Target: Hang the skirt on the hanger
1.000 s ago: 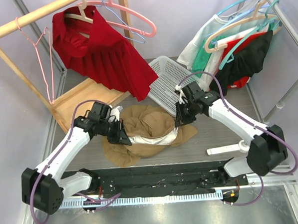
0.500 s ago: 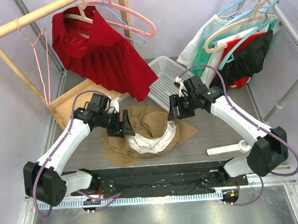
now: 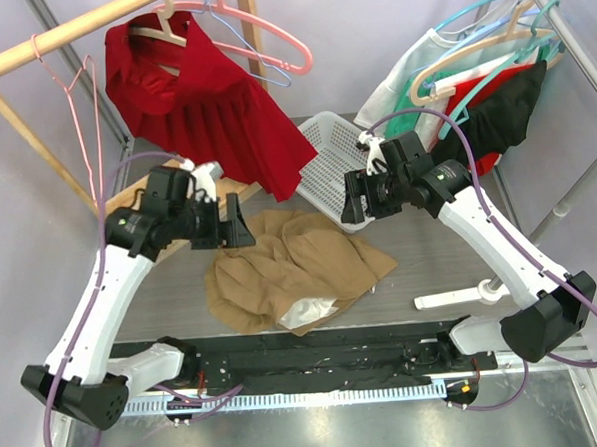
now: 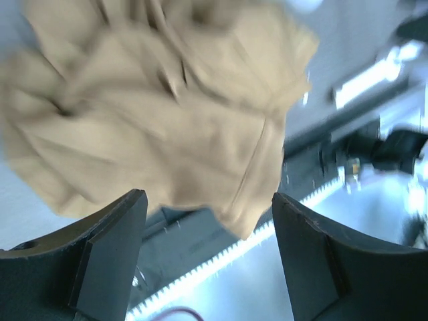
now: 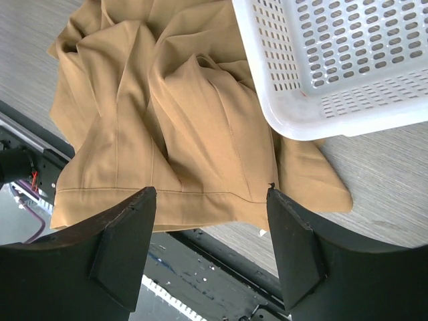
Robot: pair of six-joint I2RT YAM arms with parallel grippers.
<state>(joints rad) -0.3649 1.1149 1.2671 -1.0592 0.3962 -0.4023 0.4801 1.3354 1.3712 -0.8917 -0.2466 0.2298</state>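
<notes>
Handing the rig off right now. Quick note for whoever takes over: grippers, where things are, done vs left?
Left gripper: open, empty, above the skirt's left side.
Right gripper: open, empty, above the skirt's right side, beside the white basket.
Skirt: tan, crumpled on the table between the arms, white lining showing at its near edge; neither arm holds it.
Hanger: an empty pink hanger hangs on the wooden rail.
Done: nothing that shows; the skirt is on no hanger.
Left: fetch a hanger, grip the skirt, fit it on.

Tan skirt [image 3: 291, 269] crumpled, white basket [image 3: 327, 165] beside
</notes>
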